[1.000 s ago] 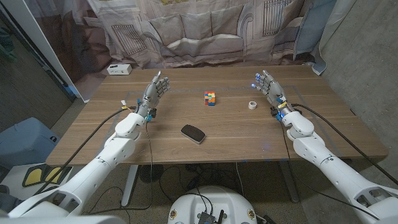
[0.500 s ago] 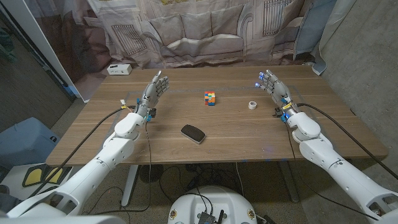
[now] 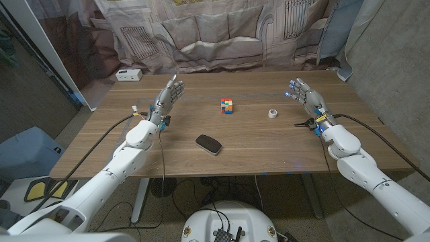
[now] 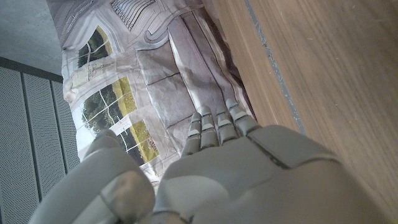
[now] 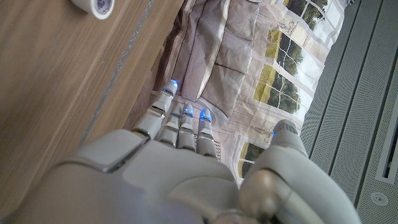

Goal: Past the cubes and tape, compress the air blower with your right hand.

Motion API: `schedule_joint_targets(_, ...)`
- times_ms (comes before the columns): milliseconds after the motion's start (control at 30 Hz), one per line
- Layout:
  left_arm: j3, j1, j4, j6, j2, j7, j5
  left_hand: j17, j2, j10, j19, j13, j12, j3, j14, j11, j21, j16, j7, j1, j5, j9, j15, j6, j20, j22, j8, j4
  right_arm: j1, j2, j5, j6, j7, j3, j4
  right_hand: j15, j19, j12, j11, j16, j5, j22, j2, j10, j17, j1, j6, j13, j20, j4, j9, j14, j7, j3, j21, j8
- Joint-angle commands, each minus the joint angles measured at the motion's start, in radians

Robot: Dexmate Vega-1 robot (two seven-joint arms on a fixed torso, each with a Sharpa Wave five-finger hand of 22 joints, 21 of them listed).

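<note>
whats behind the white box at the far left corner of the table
Right behind the white box hangs the printed backdrop cloth, reaching down past the table edge. Whatever stands behind the cloth is covered.

tape (image 5: 94,5): cut off by the top edge in the right wrist view, just part of the roll shows | right hand (image 5: 186,168): its lower part runs off the bottom edge there | left hand (image 4: 217,168): bottom cut off too | white box (image 3: 127,74) upper left: too small to tell what it is
</note>
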Motion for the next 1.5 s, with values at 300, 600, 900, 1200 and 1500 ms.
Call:
schedule_joint_targets(300, 0.018, -0.006, -0.021, 0.017, 0.001, 0.012, 0.025, 0.005, -0.004, 0.012, 0.009, 0.002, 0.008, -0.001, 0.017, -0.002, -0.003, -0.004, -0.003, 0.006, -0.003, 0.001, 0.002, 0.012, -0.002, 0.002, 0.006, -0.004, -0.091, -0.057, -0.034, 0.041, -0.056, 0.079, -0.030, 0.005, -0.010, -0.009, -0.012, -0.007, 0.005, 0.002, 0.005, -0.017, 0.003, 0.024, -0.002, 0.004, -0.010, -0.008, 0.002, -0.013, -0.006, 0.005, -0.012, 0.001)
schedule_joint_targets(600, 0.022, 0.002, -0.055, 0.039, 0.009, 0.031, 0.037, 0.005, -0.005, 0.016, 0.011, 0.003, 0.009, -0.003, 0.023, -0.002, -0.005, -0.004, -0.004, 0.006, -0.003, 0.001, -0.001, 0.019, 0.000, 0.002, 0.006, -0.006, -0.151, -0.096, -0.061, 0.025, -0.100, 0.130, -0.074, -0.002, -0.024, 0.003, -0.009, 0.002, 0.005, 0.002, 0.014, 0.009, 0.006, 0.027, 0.009, 0.005, -0.003, -0.006, 0.002, 0.006, -0.018, 0.006, -0.018, 0.003)
schedule_joint_targets(900, 0.021, 0.023, -0.096, 0.052, 0.017, 0.058, 0.049, 0.005, -0.004, 0.030, 0.014, 0.003, 0.012, -0.003, 0.033, -0.002, -0.008, -0.003, -0.003, 0.006, -0.003, 0.002, -0.004, 0.029, 0.003, 0.002, 0.008, -0.007, -0.192, -0.107, -0.084, 0.020, -0.128, 0.161, -0.089, -0.010, -0.070, 0.010, -0.013, -0.006, 0.004, 0.003, 0.013, 0.036, 0.007, 0.032, 0.038, 0.006, -0.010, -0.008, 0.003, -0.010, -0.034, 0.005, -0.032, 0.011)
schedule_joint_targets(1200, 0.013, 0.053, -0.141, 0.063, 0.029, 0.087, 0.058, 0.005, -0.002, 0.037, 0.017, 0.003, 0.013, -0.003, 0.039, -0.001, -0.010, -0.004, -0.004, 0.007, -0.003, 0.002, -0.005, 0.036, 0.004, 0.002, 0.008, -0.009, -0.242, -0.148, -0.143, 0.001, -0.159, 0.204, -0.112, -0.022, -0.072, -0.001, -0.024, -0.013, 0.007, 0.002, 0.018, 0.016, 0.005, 0.047, 0.017, 0.006, -0.024, -0.014, 0.002, -0.024, -0.042, 0.010, -0.027, -0.001)
schedule_joint_targets(1500, 0.005, 0.074, -0.155, 0.035, 0.013, 0.114, 0.066, 0.005, 0.012, 0.073, 0.051, 0.003, 0.021, 0.003, 0.076, -0.005, -0.006, 0.001, -0.005, 0.015, -0.003, 0.002, -0.010, 0.075, 0.011, 0.002, 0.015, -0.014, -0.274, -0.163, -0.147, -0.002, -0.150, 0.234, -0.106, -0.020, -0.063, -0.013, -0.022, -0.016, 0.011, 0.000, 0.057, -0.020, 0.004, 0.080, -0.018, 0.007, -0.030, -0.019, 0.003, -0.035, -0.041, 0.034, -0.022, -0.012)
